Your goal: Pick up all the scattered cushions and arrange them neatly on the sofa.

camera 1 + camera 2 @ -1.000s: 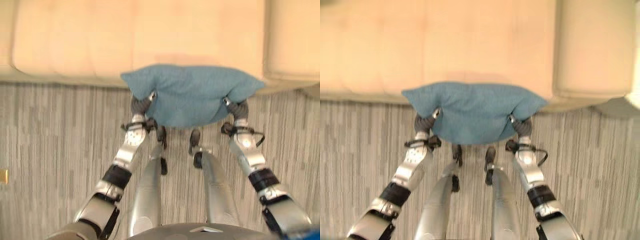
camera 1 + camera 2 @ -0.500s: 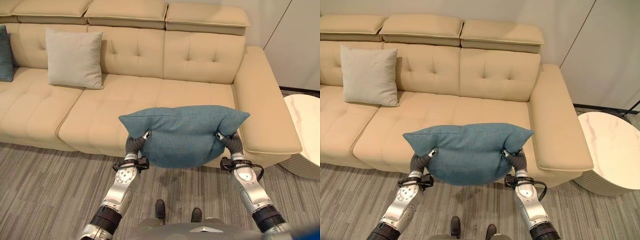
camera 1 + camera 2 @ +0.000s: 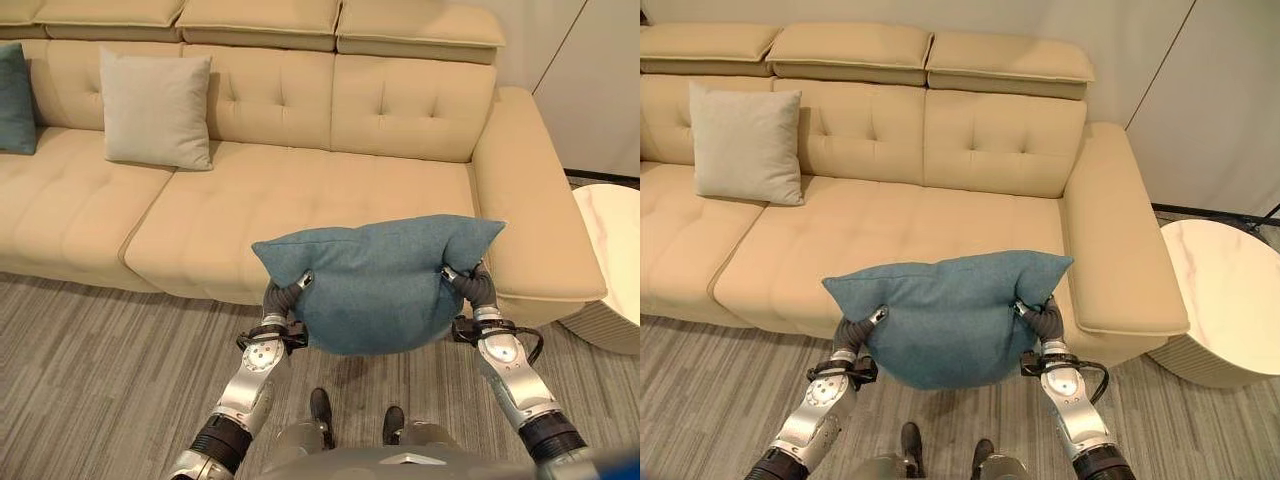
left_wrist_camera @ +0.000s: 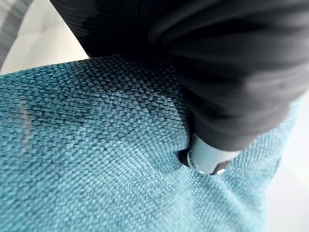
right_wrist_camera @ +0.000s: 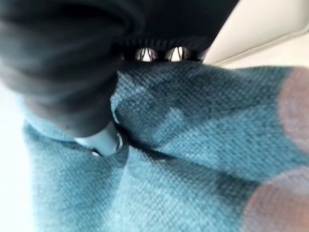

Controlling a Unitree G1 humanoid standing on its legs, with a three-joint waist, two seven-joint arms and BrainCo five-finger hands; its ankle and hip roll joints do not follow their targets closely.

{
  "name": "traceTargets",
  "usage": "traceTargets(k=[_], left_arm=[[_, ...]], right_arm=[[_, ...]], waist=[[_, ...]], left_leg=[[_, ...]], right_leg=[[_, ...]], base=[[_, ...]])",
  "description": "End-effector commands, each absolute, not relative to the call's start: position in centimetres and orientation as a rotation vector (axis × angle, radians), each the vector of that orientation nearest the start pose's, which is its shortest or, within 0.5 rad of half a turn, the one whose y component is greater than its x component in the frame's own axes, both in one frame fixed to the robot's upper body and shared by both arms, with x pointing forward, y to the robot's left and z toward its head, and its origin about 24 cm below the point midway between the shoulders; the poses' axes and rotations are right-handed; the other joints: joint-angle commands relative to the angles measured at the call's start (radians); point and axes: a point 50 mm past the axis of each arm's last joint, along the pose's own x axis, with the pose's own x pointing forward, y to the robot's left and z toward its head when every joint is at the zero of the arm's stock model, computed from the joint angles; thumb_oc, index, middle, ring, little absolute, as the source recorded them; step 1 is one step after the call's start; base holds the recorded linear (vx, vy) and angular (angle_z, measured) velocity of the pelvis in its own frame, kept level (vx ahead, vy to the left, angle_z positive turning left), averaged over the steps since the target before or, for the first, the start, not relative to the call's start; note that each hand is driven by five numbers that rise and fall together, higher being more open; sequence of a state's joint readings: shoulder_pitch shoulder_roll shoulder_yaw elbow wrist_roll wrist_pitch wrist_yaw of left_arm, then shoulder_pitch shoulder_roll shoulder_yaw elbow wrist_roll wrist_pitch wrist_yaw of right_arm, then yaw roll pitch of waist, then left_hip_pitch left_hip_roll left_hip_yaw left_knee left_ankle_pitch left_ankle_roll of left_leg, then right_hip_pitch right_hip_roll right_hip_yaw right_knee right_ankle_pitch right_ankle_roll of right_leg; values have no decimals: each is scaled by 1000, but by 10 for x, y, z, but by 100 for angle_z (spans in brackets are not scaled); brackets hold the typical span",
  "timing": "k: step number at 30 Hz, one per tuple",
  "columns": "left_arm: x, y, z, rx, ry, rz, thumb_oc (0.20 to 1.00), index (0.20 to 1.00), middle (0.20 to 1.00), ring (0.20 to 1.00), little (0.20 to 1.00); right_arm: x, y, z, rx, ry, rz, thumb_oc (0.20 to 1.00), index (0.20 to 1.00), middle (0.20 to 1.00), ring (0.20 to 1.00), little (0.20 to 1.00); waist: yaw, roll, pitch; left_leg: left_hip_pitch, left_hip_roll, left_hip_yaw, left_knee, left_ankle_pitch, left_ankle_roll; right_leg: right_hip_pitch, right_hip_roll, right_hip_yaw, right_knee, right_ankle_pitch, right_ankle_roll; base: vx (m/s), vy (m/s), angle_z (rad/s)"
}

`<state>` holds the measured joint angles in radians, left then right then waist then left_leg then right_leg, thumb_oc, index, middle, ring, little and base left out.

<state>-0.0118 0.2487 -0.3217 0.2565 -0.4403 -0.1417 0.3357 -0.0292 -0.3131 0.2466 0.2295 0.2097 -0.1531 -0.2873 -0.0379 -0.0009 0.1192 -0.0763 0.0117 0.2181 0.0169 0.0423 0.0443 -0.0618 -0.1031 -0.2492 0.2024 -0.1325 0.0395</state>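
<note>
Teal woven cushion (image 3: 378,282), one item, held in the air between the two hands in front of the sofa (image 3: 300,190); it touches neither the seat nor the floor (image 3: 90,370). Long axis runs side to side, across the robot's front and roughly parallel to the sofa's front edge. Left hand (image 3: 283,297) grips the cushion's left end, right hand (image 3: 470,287) its right end; both sit level, so neither arm is nearer the load. Fingers: in the left wrist view a silver digit presses a dent into the cloth beside the dark ribbed cover, and the right wrist view shows the same, with fabric bunched round it; judged as both hands clenched on the cushion's ends. Relation governing the coming move: the cushion lies forward of and between the hands, and the free stretch of seat by the right armrest (image 3: 530,200) lies straight ahead of it and beyond, so the placement likely calls for a forward carry by both arms together. Appearance: coarse basket-weave cloth, blue-green, plump and soft; top edge nearly straight with two peaked corners, the belly sagging in a rounded curve below the hands. Likely to fold or slip if one hand lets go first. Other items on the sofa: a pale grey cushion (image 3: 156,108) propped upright against the backrest at the left, and part of another teal cushion (image 3: 14,98) at the far left edge. Round white side table (image 3: 1225,310) stands just beside the armrest.
</note>
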Motion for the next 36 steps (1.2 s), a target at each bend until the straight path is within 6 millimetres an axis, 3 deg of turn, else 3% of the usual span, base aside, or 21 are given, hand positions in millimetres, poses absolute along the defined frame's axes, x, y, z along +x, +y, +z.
traceTargets(k=[1,6,8,9,11,15,18,19,20,21,23,24,26,28,30,36], left_arm=[[259,148,39,-147,-63,74,200,200,200,200,200],[260,150,42,-125,-78,65,200,200,200,200,200],[260,150,43,-132,-87,63,200,200,200,200,200],[259,149,43,-143,-88,57,200,200,200,200,200],[260,146,43,-156,-86,47,200,200,200,200,200],[263,145,45,-163,-100,40,200,200,200,200,200],[262,139,45,-180,-107,4,200,200,200,200,200],[262,136,44,-179,-99,-8,200,200,200,200,200],[261,133,43,-191,-91,-26,200,200,200,200,200],[260,130,41,-197,-81,-36,200,200,200,200,200],[258,129,39,-206,-67,-45,200,200,200,200,200],[254,130,35,-203,-45,-46,200,200,200,200,200],[254,131,35,-197,-44,-37,200,200,200,200,200],[255,130,38,-203,-55,-35,200,200,200,200,200],[252,131,36,-209,-50,-40,200,200,200,200,200],[253,136,40,-192,-65,-33,200,200,200,200,200]], right_arm=[[268,-162,64,-84,-213,-49,200,200,200,200,200],[271,-154,71,-76,-247,-20,200,200,200,200,200],[271,-150,71,-66,-252,-5,200,200,200,200,200],[271,-150,73,-70,-260,3,200,200,200,200,200],[272,-151,74,-68,-265,-3,200,200,200,200,200],[273,-153,74,-73,-265,-5,200,200,200,200,200],[268,-162,67,-92,-242,-26,200,200,200,200,200],[266,-165,65,-92,-232,-34,200,200,200,200,200],[262,-172,62,-99,-217,-46,200,200,200,200,200],[260,-175,60,-103,-205,-51,200,200,200,200,200],[257,-178,56,-94,-183,-55,200,200,200,200,200],[256,-179,57,-91,-185,-57,200,200,200,200,200],[256,-181,55,-89,-175,-75,200,200,200,200,200],[257,-181,55,-83,-175,-88,200,200,200,200,200],[256,-180,56,-95,-177,-76,200,200,200,200,200],[261,-171,61,-93,-200,-42,200,200,200,200,200]], waist=[[29,-29,-50],[29,-18,-33],[29,-9,-26],[25,-7,-29],[6,-18,-30],[-11,-24,-27],[-27,-37,-52],[-32,-39,-58],[-42,-51,-58],[-45,-59,-48],[-37,-72,-38],[-24,-80,-42],[-9,-63,-44],[2,-61,-39],[2,-47,-60],[12,-45,-82]], left_leg=[[-14,26,-20,65,-83,-46],[15,3,-20,45,-99,-6],[35,-6,-26,33,-110,-1],[47,-12,-34,20,-113,-7],[59,-30,-59,5,-116,-11],[80,-43,-91,-12,-123,-20],[97,-49,-111,24,-164,-52],[97,-41,-105,46,-174,-66],[62,-12,-87,160,-187,-94],[-2,15,-72,304,-156,-120],[-78,49,-50,429,-124,-120],[-112,56,-49,334,-147,-101],[-136,62,-82,143,-33,-122],[-164,53,-105,126,-4,-130],[-100,46,-108,37,-4,-123],[-25,10,-76,4,-39,-83]], right_leg=[[32,-26,57,46,28,97],[-57,-57,90,248,102,133],[-100,-52,100,264,100,125],[-106,-34,97,194,70,110],[-140,27,153,63,78,96],[-158,54,166,-25,123,98],[-72,60,170,-137,149,83],[-51,59,158,-152,146,78],[-8,47,128,-179,142,69],[21,42,109,-194,138,54],[54,39,89,-216,129,39],[73,33,87,-224,112,46],[105,53,98,-225,79,46],[129,58,112,-227,65,43],[138,59,127,-218,48,47],[125,15,162,-145,30,76]], base=[[162,231,-21],[90,148,-18],[165,89,-8],[240,29,-1],[197,-32,-1],[152,-86,23],[255,-192,48],[223,-228,35],[210,-243,70],[164,-214,90],[142,-130,68],[280,-36,-3],[315,89,-19],[200,101,-27],[260,183,-49],[173,202,-34]])
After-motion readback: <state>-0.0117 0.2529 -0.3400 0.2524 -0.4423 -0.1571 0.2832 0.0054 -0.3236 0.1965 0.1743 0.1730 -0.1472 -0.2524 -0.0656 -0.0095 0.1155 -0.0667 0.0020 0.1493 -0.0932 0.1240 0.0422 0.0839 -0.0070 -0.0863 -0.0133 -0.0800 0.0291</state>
